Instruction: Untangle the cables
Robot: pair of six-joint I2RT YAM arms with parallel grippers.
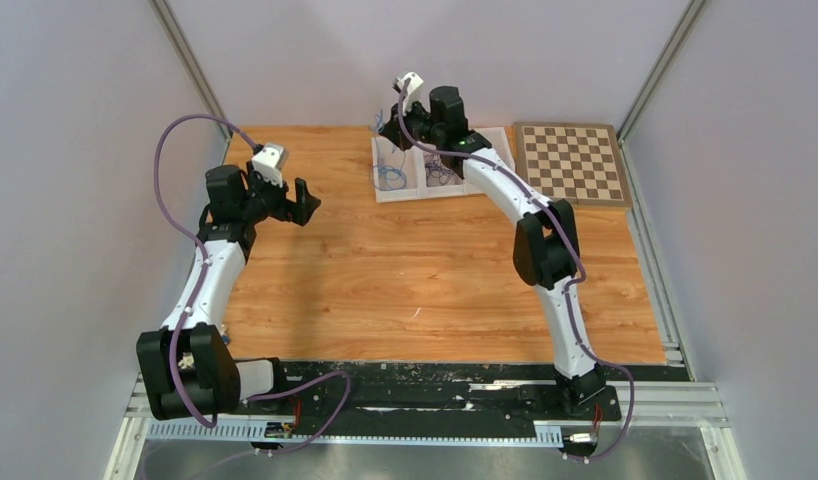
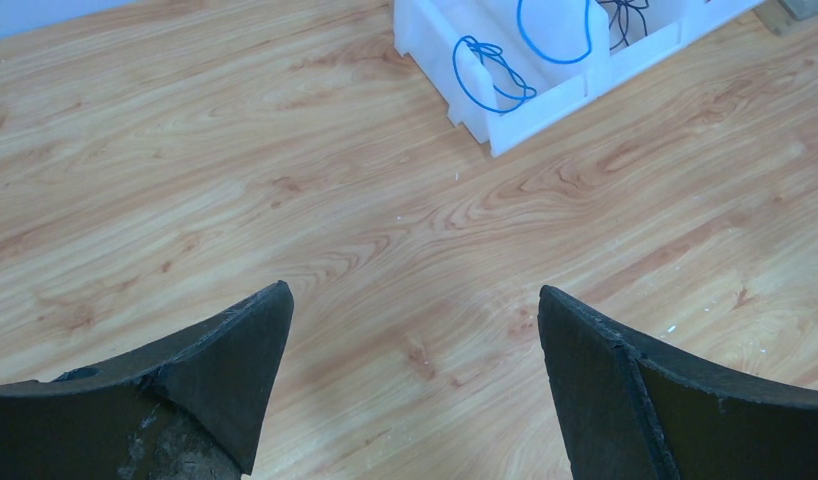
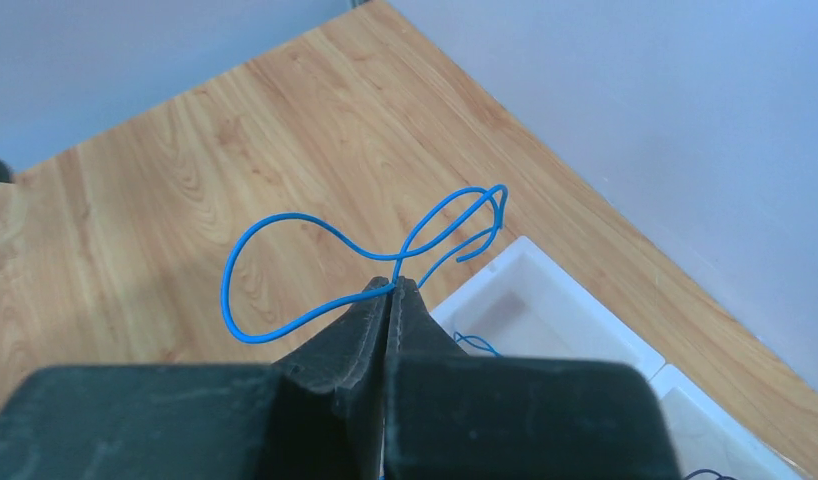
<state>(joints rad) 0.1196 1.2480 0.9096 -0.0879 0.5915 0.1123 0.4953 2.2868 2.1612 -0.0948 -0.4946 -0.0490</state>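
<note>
My right gripper is shut on a blue cable, whose two loops stick up past the fingertips. It holds the cable in the air over the left end of a white divided tray. In the top view the right gripper is above the tray. More blue cable lies in the tray's left compartment and a dark cable in the one beside it. My left gripper is open and empty above the table's left side. Its view shows blue loops and the dark cable in the tray.
A wooden chessboard lies flat at the back right, beside the tray. Grey walls close in the table on the left, back and right. The tray's right compartment is hidden by the right arm.
</note>
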